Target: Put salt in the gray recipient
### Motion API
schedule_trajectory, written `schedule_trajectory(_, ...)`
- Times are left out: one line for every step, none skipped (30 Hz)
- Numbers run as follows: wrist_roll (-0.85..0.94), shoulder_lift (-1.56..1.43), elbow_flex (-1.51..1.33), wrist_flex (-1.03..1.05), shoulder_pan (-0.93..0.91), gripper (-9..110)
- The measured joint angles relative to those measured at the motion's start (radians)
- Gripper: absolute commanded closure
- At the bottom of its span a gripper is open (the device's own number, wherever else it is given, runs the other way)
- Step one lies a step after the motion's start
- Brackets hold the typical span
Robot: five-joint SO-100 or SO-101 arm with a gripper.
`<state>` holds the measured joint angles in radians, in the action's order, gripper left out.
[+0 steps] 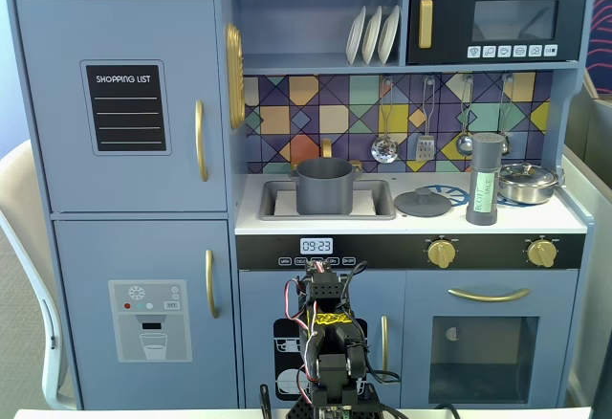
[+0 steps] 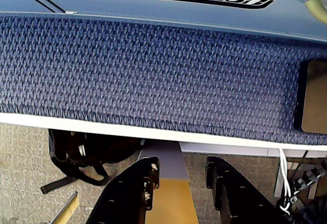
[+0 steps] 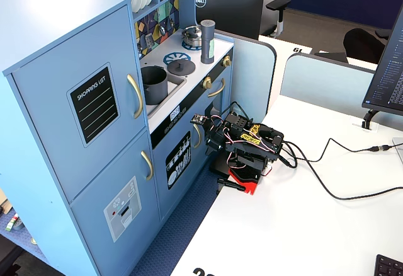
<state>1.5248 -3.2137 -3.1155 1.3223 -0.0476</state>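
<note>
On stovetop, salt [image 1: 487, 179], gray recipient [image 1: 323, 186] in sink

The pot [image 1: 323, 184] looks matt gray; the pan [image 1: 527, 182] is shiny metal. Carpet [image 2: 153, 75] shows rough blue weave, the toy kitchen [image 1: 124, 103] smooth painted wood.

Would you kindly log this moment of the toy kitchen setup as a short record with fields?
salt: shaker upright on the stovetop, left of the steel pan
gray recipient: pot standing in the sink, no lid
lid: flat on the counter between pot and shaker
arm: folded low before the kitchen
gripper: open, empty
</note>
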Motion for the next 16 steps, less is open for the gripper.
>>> schedule_trajectory(0.000, 0.000, 0.000, 0.000, 0.000, 96)
schedule_trajectory(0.000, 0.000, 0.000, 0.000, 0.000, 96)
schedule_trajectory(0.000, 0.000, 0.000, 0.000, 0.000, 96)
schedule_trajectory(0.000, 0.000, 0.000, 0.000, 0.000, 96)
schedule_trajectory(0.000, 0.000, 0.000, 0.000, 0.000, 96)
schedule_trajectory(0.000, 0.000, 0.000, 0.000, 0.000, 96)
schedule_trajectory(0.000, 0.000, 0.000, 0.000, 0.000, 96)
schedule_trajectory(0.000, 0.000, 0.000, 0.000, 0.000, 96)
schedule_trajectory(0.000, 0.000, 0.000, 0.000, 0.000, 95)
schedule_trajectory(0.000, 0.000, 0.000, 0.000, 0.000, 95)
schedule_trajectory(0.000, 0.000, 0.000, 0.000, 0.000, 95)
schedule_trajectory(0.000, 0.000, 0.000, 0.000, 0.000, 95)
schedule_trajectory(0.000, 0.000, 0.000, 0.000, 0.000, 95)
schedule_trajectory(0.000, 0.000, 0.000, 0.000, 0.000, 95)
schedule_trajectory(0.000, 0.000, 0.000, 0.000, 0.000, 95)
schedule_trajectory(0.000, 0.000, 0.000, 0.000, 0.000, 95)
